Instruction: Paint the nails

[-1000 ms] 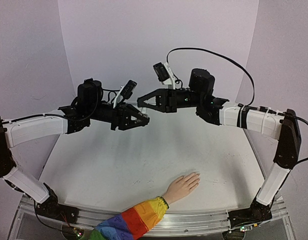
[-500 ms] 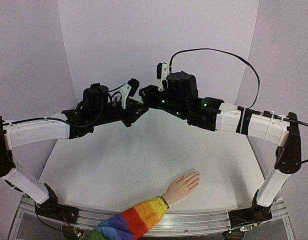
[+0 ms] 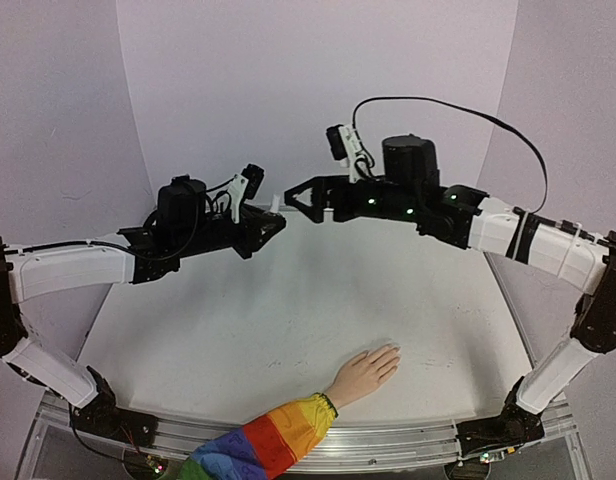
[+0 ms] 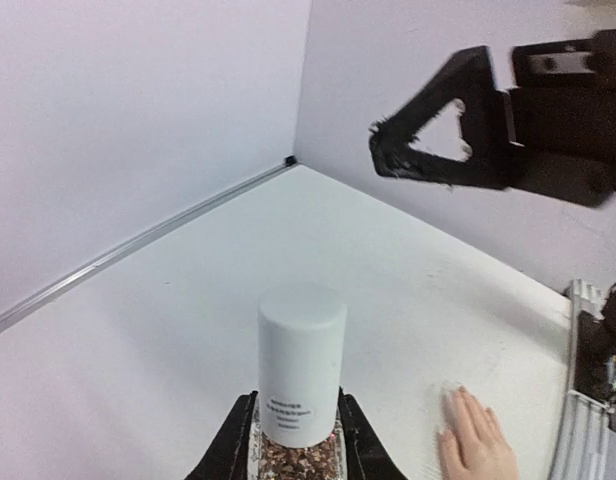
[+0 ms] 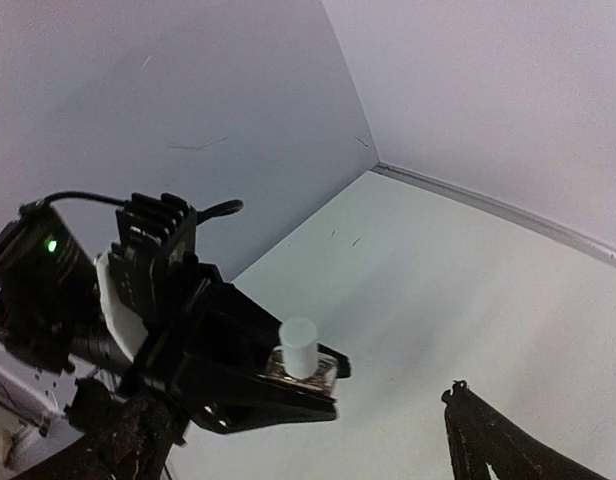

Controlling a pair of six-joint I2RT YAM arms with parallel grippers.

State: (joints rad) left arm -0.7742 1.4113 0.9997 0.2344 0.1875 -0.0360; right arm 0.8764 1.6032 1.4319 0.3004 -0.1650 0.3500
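Pinches probably light glitter polish bottle (image 4: 300, 400) by fragile glass base in left jaws; offers smooth, slippery white cap (image 4: 301, 320) to right jaws, seemingly spread, well apart from nails (image 3: 392, 350) on tabletop (image 3: 288, 320).

We see soft, even, bright light in all three views, tinting the walls (image 3: 318, 80) faint lilac. Shadows on the white table (image 3: 288, 320) are pale and blurred. The overhead view bows at its edges. From the left wrist, the polish bottle (image 4: 301, 365) is crisp; the upper right is slightly soft. The right wrist view darkens at lower left, where a green indicator light (image 5: 51, 244) glows.
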